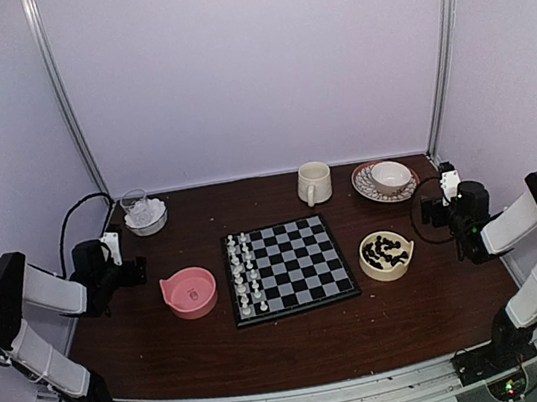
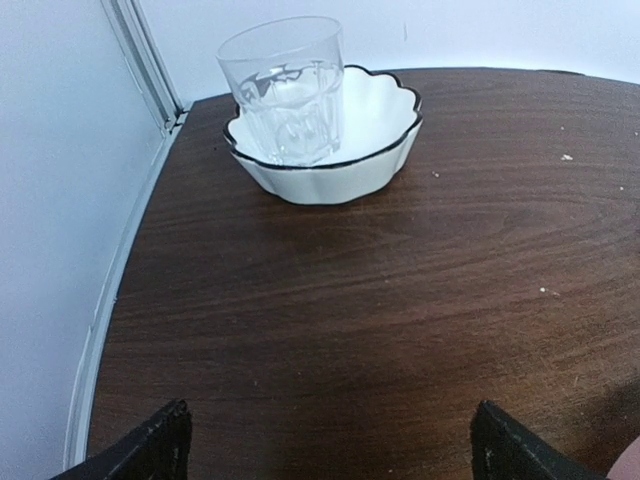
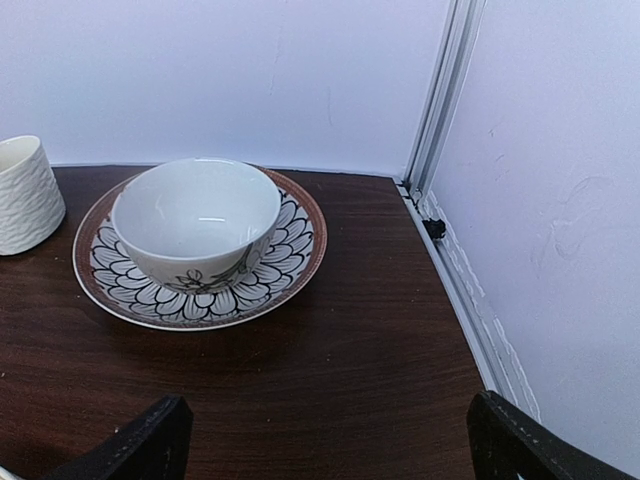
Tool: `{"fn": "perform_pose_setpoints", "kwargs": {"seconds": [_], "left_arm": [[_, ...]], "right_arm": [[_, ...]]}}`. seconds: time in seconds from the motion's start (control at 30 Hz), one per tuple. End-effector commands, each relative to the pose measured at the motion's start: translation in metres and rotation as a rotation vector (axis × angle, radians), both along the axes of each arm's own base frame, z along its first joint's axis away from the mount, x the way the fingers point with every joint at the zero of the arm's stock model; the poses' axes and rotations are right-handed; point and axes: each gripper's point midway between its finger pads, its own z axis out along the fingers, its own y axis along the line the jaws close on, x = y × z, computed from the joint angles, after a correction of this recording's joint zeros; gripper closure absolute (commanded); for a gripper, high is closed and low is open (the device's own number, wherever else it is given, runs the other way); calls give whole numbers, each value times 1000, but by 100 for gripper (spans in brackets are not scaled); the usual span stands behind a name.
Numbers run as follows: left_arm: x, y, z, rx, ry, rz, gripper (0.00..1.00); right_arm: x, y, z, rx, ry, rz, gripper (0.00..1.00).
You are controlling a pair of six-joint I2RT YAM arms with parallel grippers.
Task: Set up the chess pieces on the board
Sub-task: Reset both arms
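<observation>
The board point(image 1: 302, 257) lies flat at the middle of the table. White chess pieces point(image 1: 244, 270) stand in two rows along its left side. Black chess pieces point(image 1: 385, 249) lie heaped in a cream bowl point(image 1: 367, 265) just right of the board. My left gripper point(image 1: 114, 246) hovers low at the table's left edge, left of a pink bowl point(image 1: 189, 292), and is open point(image 2: 330, 450) over bare wood. My right gripper point(image 1: 448, 182) sits at the right edge, behind the cream bowl, also open point(image 3: 325, 440) with nothing between its fingers.
A clear glass point(image 2: 285, 85) stands in a white scalloped bowl point(image 2: 370, 150) ahead of the left gripper. A white bowl point(image 3: 195, 215) on a patterned plate point(image 3: 290, 270) is ahead of the right gripper. A cream mug point(image 1: 313, 182) stands at the back. Walls enclose both sides.
</observation>
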Motion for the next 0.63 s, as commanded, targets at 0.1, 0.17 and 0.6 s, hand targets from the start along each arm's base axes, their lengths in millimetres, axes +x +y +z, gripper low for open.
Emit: {"fn": "perform_pose_setpoints", "kwargs": {"seconds": [0.1, 0.17, 0.6], "left_arm": [[10, 2, 21, 6, -93, -1, 2], [10, 2, 21, 7, -93, -2, 2], [10, 2, 21, 7, -92, -1, 3]], "right_arm": [[1, -5, 5, 13, -24, -26, 0], [1, -5, 5, 13, -23, -26, 1], [1, -5, 4, 14, -20, -25, 1]]}}
